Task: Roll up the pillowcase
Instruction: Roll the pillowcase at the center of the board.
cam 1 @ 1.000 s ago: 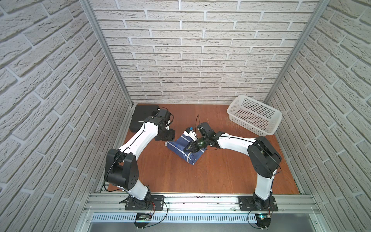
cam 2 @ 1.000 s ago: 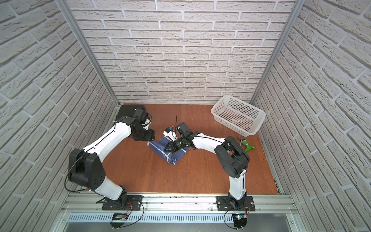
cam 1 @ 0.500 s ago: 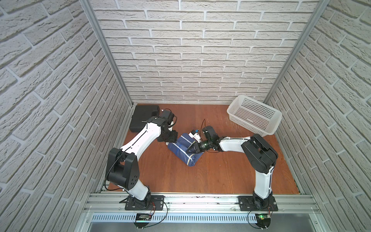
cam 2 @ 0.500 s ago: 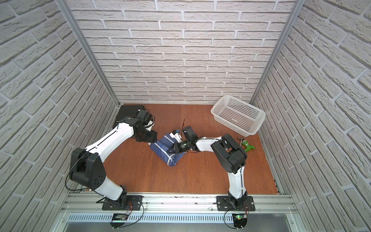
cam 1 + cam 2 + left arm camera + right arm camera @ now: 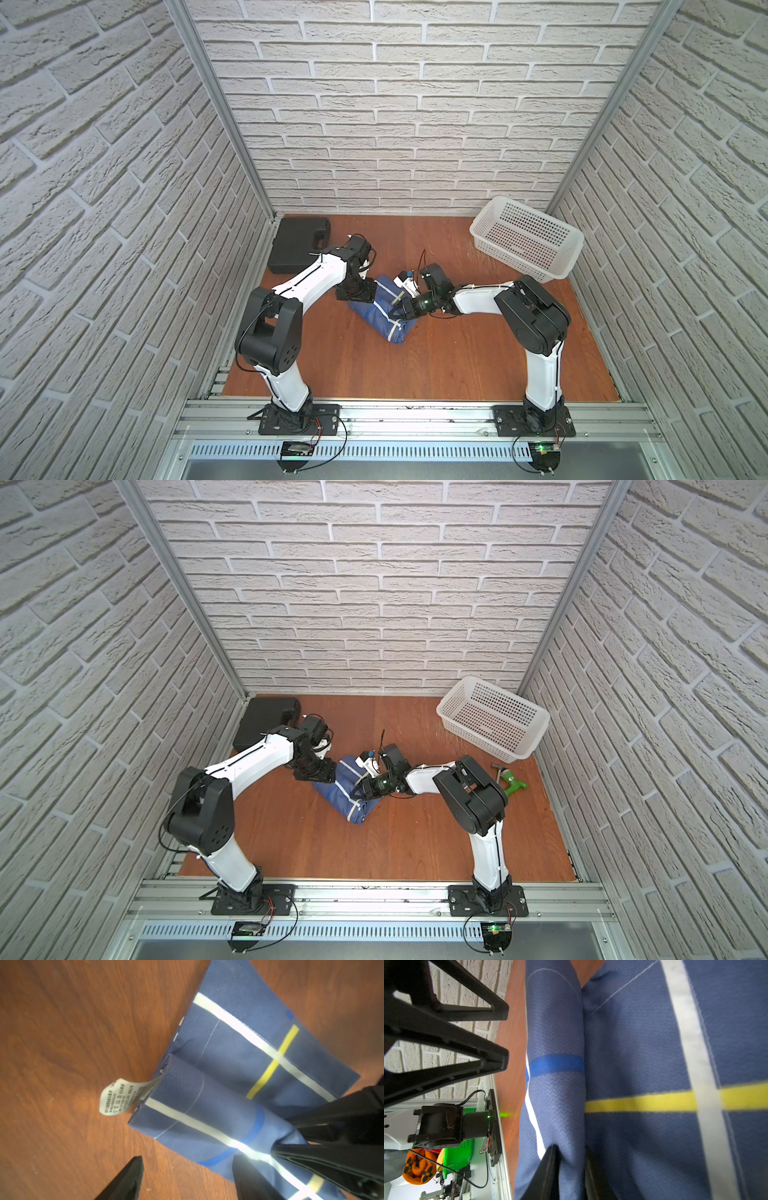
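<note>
Pillowcase [image 5: 376, 316] is risking unrolling as right gripper [image 5: 571, 1147] is opening at its fold, left gripper [image 5: 187, 1157] gaping empty

Floor [image 5: 415, 365] lies open nearward of the pillowcase [image 5: 382, 311]; black case [image 5: 293, 245], basket [image 5: 524, 257], perhaps a drill [image 5: 514, 782] line the edges.

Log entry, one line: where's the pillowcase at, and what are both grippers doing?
pillowcase: partly rolled | left gripper: open, over its edge | right gripper: opening at the rolled fold
</note>
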Tool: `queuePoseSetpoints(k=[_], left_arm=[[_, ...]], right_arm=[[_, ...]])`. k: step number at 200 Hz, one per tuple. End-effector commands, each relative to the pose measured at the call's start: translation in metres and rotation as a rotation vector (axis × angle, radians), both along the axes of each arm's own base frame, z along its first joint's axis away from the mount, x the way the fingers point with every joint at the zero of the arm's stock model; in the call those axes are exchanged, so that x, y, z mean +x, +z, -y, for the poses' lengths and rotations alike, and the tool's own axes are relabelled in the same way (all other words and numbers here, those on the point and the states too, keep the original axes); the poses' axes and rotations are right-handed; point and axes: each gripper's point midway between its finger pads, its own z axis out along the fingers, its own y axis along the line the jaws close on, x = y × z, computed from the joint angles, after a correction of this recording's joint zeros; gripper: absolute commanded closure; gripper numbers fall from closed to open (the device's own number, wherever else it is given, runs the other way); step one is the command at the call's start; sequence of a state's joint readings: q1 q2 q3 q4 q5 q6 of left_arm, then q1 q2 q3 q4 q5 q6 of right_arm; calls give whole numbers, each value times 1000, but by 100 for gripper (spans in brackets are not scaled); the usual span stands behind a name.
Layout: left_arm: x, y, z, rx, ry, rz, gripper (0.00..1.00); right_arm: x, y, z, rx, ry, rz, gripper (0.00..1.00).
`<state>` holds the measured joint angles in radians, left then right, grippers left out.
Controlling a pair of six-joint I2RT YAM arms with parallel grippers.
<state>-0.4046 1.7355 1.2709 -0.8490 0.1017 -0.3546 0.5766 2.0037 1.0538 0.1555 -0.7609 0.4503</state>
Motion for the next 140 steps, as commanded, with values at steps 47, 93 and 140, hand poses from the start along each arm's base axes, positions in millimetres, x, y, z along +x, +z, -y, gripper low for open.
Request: queuePoseSetpoints(k=[47, 93, 140], left_arm=[[20, -33, -9, 6, 0, -51, 28], [23, -47, -9, 3, -1, -82, 29], [24, -49, -11, 3, -10, -99, 29]], right_arm=[[-5, 34, 12, -118, 41, 217, 62], [-30, 57, 22, -303, 143, 426, 58], [-61, 65, 10, -382, 262, 625, 62]])
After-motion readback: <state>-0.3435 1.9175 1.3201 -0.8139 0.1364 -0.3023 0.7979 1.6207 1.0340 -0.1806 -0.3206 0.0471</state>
